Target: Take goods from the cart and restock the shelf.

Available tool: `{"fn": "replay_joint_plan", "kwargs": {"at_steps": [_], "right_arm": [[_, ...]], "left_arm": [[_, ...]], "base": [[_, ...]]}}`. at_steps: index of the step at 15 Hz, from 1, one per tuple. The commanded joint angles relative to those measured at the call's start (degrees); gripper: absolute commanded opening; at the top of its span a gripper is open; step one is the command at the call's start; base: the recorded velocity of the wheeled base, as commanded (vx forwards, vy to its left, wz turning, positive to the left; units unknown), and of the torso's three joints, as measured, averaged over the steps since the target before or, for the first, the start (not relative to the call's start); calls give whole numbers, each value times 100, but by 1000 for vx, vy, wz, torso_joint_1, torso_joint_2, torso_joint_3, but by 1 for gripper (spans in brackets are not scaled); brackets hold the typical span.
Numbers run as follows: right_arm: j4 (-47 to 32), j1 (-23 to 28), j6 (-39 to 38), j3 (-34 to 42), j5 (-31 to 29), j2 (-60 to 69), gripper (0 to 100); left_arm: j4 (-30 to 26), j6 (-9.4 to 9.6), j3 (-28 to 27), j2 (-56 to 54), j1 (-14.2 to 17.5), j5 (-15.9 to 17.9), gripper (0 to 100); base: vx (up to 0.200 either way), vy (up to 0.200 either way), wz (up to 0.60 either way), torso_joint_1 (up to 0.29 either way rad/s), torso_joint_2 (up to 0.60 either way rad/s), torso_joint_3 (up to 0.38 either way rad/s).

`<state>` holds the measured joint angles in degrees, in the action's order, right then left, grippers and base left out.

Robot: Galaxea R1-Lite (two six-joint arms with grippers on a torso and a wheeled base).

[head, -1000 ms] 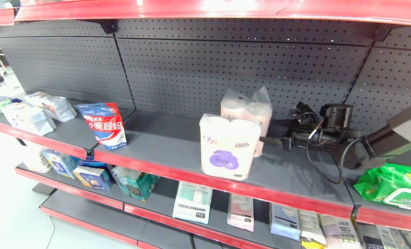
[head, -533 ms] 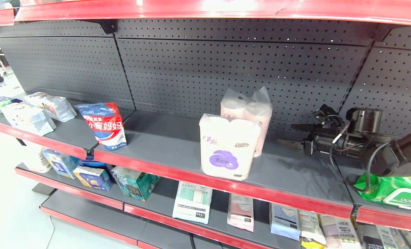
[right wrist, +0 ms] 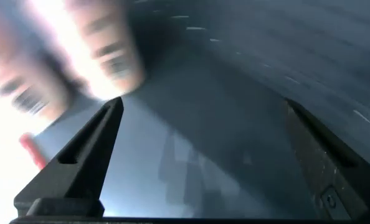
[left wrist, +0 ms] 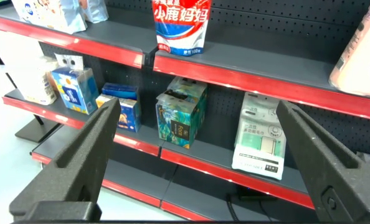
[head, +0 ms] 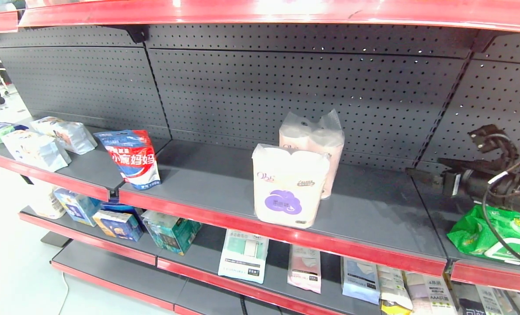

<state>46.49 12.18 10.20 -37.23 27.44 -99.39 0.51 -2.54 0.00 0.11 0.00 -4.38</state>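
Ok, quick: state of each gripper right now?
Left gripper: open, holding nothing.
Right gripper: open, holding nothing.

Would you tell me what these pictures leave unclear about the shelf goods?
Rear roll pack: head view, lower part hidden by the front tissue pack.
Green wipes pack: head view, cut by the right edge, overlapped by the right arm.
Pale shapes: right wrist view, too blurred to name.

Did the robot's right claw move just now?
Yes. The right gripper pulled back rightward, away from the toilet paper pack and toward the green wipes pack.
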Motion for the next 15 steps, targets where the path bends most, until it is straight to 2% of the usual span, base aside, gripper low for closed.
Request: {"fn": "replay_joint_plan", "kwargs": {"at_steps": [1, 2, 4, 6, 7, 9, 11, 14, 15], "right_arm": [[-62, -66, -853, 708, -1311, 1475, 100], [-237, -110, -906, 1025, -1716, 2064, 100], [-1222, -75, -906, 1719, -2182, 3699, 100], [-2496, -119, -932, 2053, -2199, 5342, 100], [-3419, -137, -932, 2229, -2199, 6397, 100], [-4606, -172, -924, 2466, -2146, 7865, 100], [-5511, -471, -924, 2607, -2006, 9253, 100], [-5731, -567, -915, 2607, -1979, 9385, 100], [-5739, -629, -880, 2651, -1584, 9368, 100]], "left_arm": [[2, -1, 0, -2, 0, -2, 100], [2, -1, 0, -2, 0, -2, 100], [2, -1, 0, -2, 0, -2, 100], [2, -1, 0, -2, 0, -2, 100], [2, -1, 0, -2, 0, -2, 100], [2, -1, 0, -2, 0, -2, 100], [10, -1, 0, -2, 0, -2, 100], [2, -1, 0, -2, 0, -2, 100], [2, -1, 0, -2, 0, -2, 100]], "base": [[0, 0, 0, 0, 0, 0], [0, 0, 0, 0, 0, 0], [0, 0, 0, 0, 0, 0], [0, 0, 0, 0, 0, 0], [0, 0, 0, 0, 0, 0], [0, 0, 0, 0, 0, 0], [0, 0, 0, 0, 0, 0], [0, 0, 0, 0, 0, 0], [0, 0, 0, 0, 0, 0]]}}
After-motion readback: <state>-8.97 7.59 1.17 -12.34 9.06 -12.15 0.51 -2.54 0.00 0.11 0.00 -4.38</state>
